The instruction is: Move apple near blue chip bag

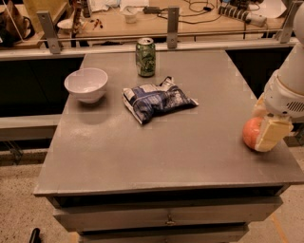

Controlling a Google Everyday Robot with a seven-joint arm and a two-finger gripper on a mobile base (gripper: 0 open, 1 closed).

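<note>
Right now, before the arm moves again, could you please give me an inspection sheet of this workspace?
Surface: grey table, with a drawer under its front edge.
Job's things: apple resting at the table's right edge; blue chip bag lying flat near the middle, well apart from the apple.
Clutter: white bowl upright, left of the bag; green can upright, behind the bag.
Gripper: gripper down at the apple, its arm coming in from the right.
Cables: cables and a power strip on the back bench.
Surroundings: railing post between table and bench; speckled floor.
</note>
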